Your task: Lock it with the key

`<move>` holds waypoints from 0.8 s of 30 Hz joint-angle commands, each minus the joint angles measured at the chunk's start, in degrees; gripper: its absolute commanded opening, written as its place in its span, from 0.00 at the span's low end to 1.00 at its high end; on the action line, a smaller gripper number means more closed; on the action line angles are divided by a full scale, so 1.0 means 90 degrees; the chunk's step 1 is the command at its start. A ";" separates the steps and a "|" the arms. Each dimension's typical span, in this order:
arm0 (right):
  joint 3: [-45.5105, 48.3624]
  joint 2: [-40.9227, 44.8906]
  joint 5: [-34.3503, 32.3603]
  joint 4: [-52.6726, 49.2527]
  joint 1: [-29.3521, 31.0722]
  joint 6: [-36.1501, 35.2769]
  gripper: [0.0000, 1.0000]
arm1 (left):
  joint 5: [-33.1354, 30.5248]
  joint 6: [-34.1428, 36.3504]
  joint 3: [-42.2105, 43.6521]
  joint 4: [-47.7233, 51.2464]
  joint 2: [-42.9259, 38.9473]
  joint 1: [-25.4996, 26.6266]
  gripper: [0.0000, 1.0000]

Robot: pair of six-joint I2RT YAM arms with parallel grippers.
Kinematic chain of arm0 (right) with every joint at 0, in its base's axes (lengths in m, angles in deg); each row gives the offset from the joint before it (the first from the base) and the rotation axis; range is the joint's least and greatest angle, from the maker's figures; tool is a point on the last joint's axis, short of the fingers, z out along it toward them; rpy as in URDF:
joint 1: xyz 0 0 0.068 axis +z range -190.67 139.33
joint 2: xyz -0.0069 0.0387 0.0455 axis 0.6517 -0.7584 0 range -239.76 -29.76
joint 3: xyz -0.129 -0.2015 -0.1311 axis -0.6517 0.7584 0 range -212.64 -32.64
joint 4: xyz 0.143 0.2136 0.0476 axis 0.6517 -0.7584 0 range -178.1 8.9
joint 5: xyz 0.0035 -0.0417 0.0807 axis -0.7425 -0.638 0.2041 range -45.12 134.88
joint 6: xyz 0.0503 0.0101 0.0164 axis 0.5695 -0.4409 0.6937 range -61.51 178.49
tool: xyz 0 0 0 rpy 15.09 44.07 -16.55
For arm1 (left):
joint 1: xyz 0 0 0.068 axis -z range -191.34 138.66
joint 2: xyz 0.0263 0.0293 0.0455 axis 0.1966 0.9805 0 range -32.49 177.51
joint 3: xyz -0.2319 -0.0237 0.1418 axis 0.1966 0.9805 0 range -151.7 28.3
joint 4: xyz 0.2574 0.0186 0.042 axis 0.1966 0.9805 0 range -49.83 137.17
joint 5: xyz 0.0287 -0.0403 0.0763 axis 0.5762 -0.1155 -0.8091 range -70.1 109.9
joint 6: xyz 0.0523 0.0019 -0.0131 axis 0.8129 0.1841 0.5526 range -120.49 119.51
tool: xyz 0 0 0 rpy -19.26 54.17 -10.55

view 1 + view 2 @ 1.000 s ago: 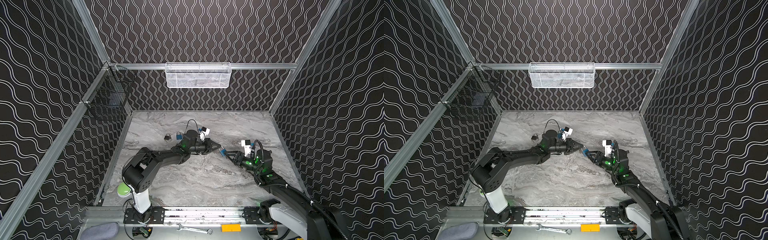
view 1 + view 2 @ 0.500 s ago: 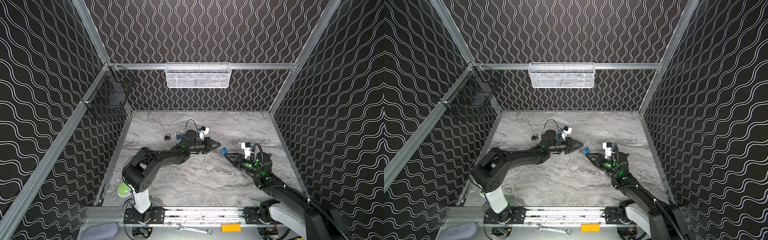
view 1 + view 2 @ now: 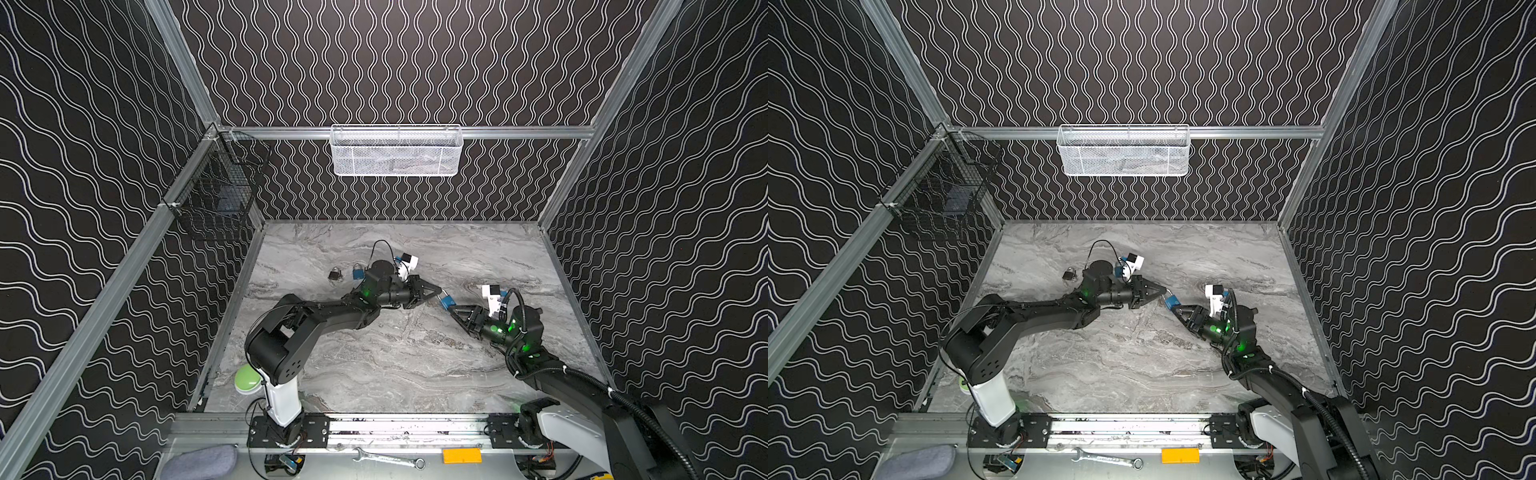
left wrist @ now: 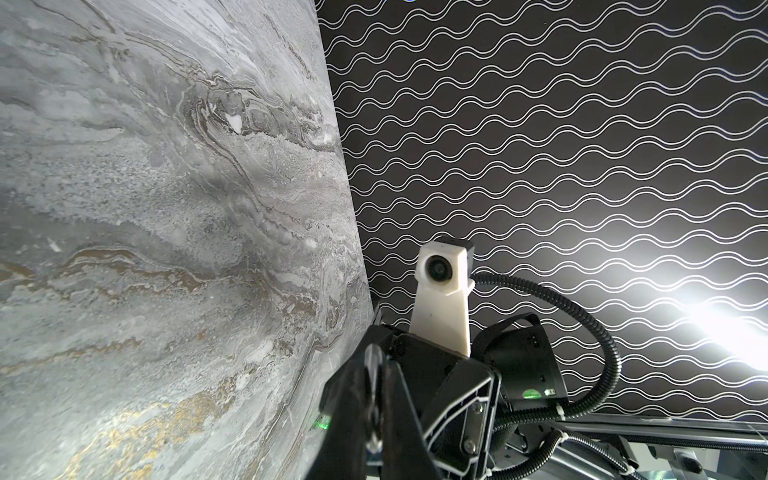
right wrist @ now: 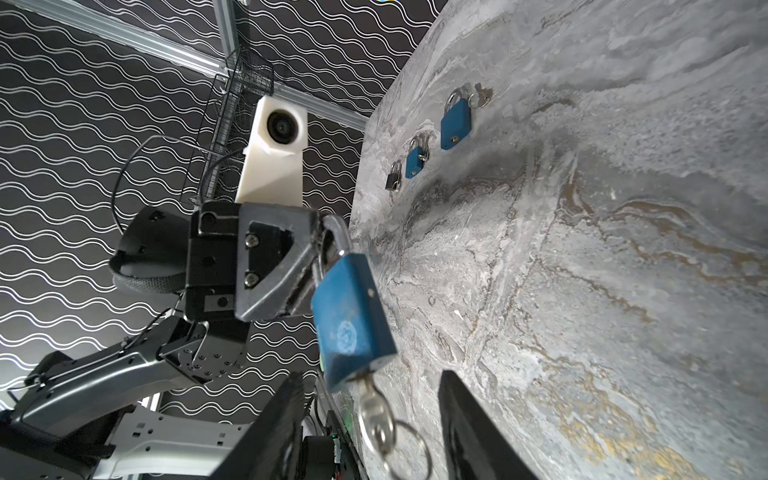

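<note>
A blue padlock (image 3: 447, 302) (image 3: 1171, 302) (image 5: 351, 320) hangs in the air above the middle of the marble table. My left gripper (image 3: 436, 292) (image 3: 1163, 291) (image 4: 376, 361) is shut on its silver shackle (image 5: 336, 237). The key (image 5: 376, 419) sits in the keyhole at the padlock's other end, with a ring hanging from it. My right gripper (image 3: 455, 309) (image 3: 1179, 309) (image 5: 372, 378) is open. Its two black fingers (image 5: 286, 415) stand on either side of the key without touching it.
Two more blue padlocks (image 5: 456, 120) (image 5: 414, 160) and a small black padlock (image 5: 392, 178) (image 3: 334, 274) lie on the table behind the left arm. A white mesh basket (image 3: 395, 151) hangs on the back wall. A black wire basket (image 3: 218, 195) hangs on the left wall.
The right gripper has shifted slightly around the key end of the padlock and its jaws stay open. The left gripper keeps hold of the shackle in the same place.
</note>
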 commanded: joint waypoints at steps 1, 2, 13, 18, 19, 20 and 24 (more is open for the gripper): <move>-0.0143 -0.0097 0.0065 0.0484 -0.0007 0.0089 0.53 | 0.0011 -0.0077 0.0002 -0.0420 -0.0018 0.0008 0.00; -0.0165 -0.0117 0.0065 0.0491 -0.0011 0.0089 0.54 | 0.0009 -0.0082 0.0008 -0.0431 -0.0013 0.0005 0.00; -0.0115 -0.0178 0.0084 0.0589 -0.0019 0.0125 0.53 | 0.0022 -0.0213 0.0033 -0.0611 -0.0022 0.0003 0.00; -0.0141 -0.0393 0.0167 0.0991 -0.0017 0.0302 0.49 | 0.0037 -0.0235 0.0098 -0.0712 0.0009 0.0000 0.00; -0.0163 -0.0436 0.0191 0.1061 -0.0014 0.0332 0.48 | 0.0048 -0.0259 0.0117 -0.0771 0.0013 0.0000 0.00; -0.0194 -0.0473 0.0210 0.1089 -0.0012 0.0342 0.45 | 0.0056 -0.0291 0.0136 -0.0836 0.0033 0.0001 0.00; -0.0268 -0.0584 0.0284 0.1173 -0.0012 0.0381 0.29 | 0.0072 -0.0365 0.0159 -0.1018 0.0104 0.0017 0.00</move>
